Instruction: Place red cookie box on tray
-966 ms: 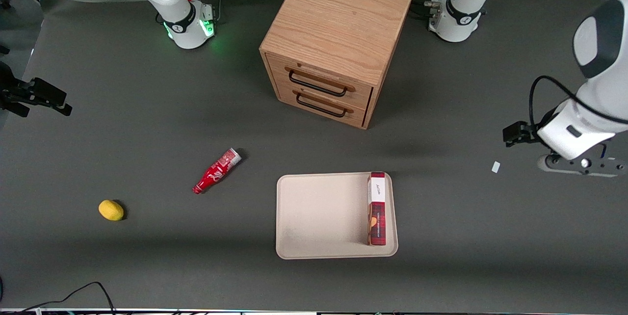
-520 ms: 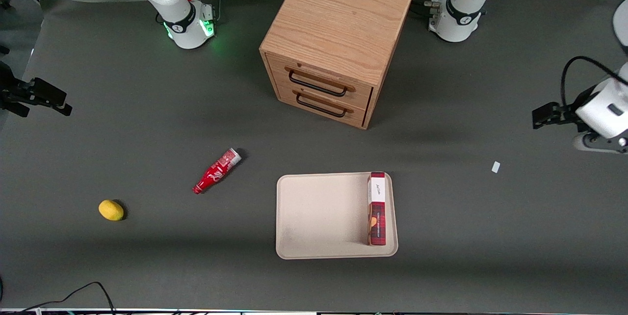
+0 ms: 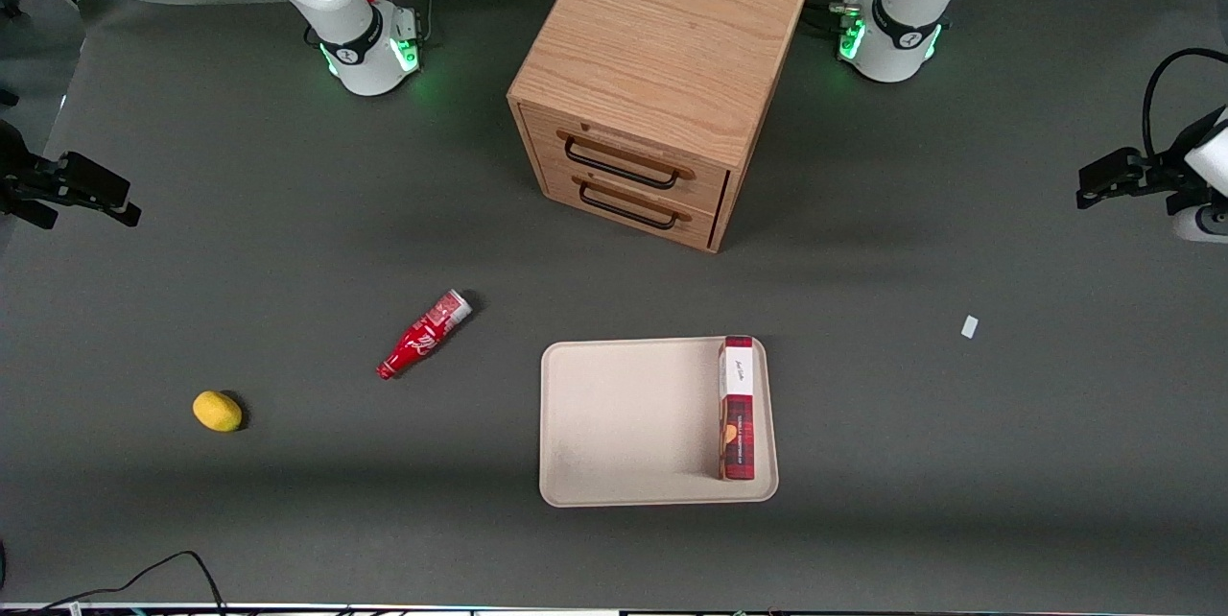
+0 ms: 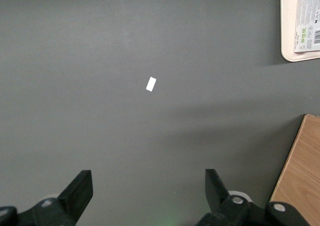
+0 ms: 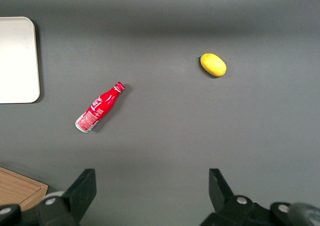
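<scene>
Box lies on tray, long axis toward the camera; your gripper, fingers spread and empty, hangs well apart at the working arm's end.

red cookie box lying on tray, along its edge

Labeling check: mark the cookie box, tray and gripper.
cookie box (image 3: pixel 737 419), front view, top face.
tray (image 3: pixel 624 419), front view, bare floor.
gripper (image 4: pixel 149 188), left wrist view, open, midway between fingertips above the table.
</scene>
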`<control>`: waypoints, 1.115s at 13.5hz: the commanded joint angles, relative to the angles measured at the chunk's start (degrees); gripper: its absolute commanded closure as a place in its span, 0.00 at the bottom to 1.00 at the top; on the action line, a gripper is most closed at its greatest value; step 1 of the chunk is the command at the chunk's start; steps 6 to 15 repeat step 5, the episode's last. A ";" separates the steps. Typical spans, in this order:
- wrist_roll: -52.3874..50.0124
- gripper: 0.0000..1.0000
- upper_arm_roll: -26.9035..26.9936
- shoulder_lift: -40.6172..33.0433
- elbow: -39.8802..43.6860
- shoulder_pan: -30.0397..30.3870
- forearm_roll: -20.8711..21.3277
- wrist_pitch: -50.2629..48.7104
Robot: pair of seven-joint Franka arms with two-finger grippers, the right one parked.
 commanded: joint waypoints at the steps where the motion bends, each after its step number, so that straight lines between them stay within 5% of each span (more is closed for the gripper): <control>1: -1.64 0.00 -0.25 1.33 3.36 -0.04 1.18 -3.04; 15: -1.99 0.00 -0.87 1.33 3.36 -0.13 1.18 -3.22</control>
